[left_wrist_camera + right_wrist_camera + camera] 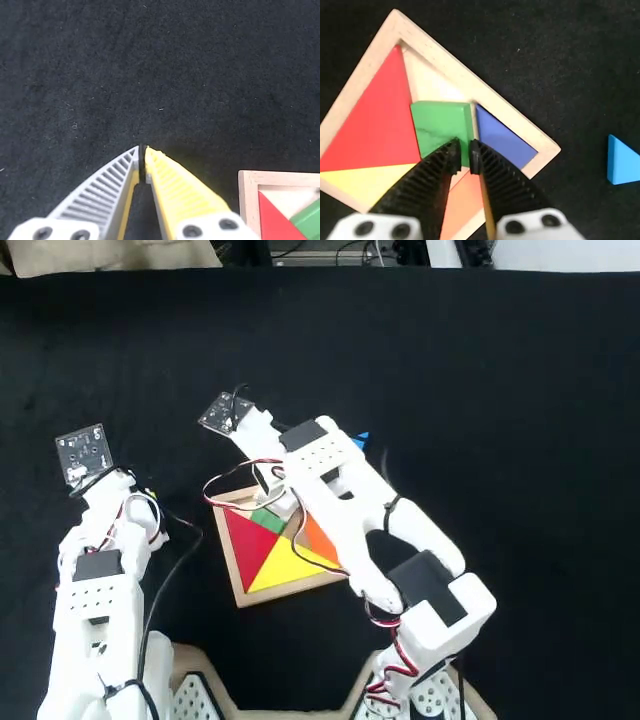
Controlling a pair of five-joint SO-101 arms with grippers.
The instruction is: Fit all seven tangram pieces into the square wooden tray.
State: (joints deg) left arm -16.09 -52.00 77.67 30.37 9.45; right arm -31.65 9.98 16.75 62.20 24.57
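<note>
– Where's the tray at, pieces-wise?
– We count five inside: red triangle, yellow triangle, green square, dark-blue piece, orange piece. The light-blue triangle lies apart from the tray on the black cloth.
– Grippers?
– R gripper is over the tray at the green square's edge, fingers nearly together w/ a slim gap, clamping nothing. L gripper is beside the tray, fingers pressed together, empty.

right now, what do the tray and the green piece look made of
The tray looks like pale bare wood, matte, with faint grain along its rim. The green piece is probably wood too, stained or painted green: darker grain-like streaks show through its top, though I can't be sure.
</note>
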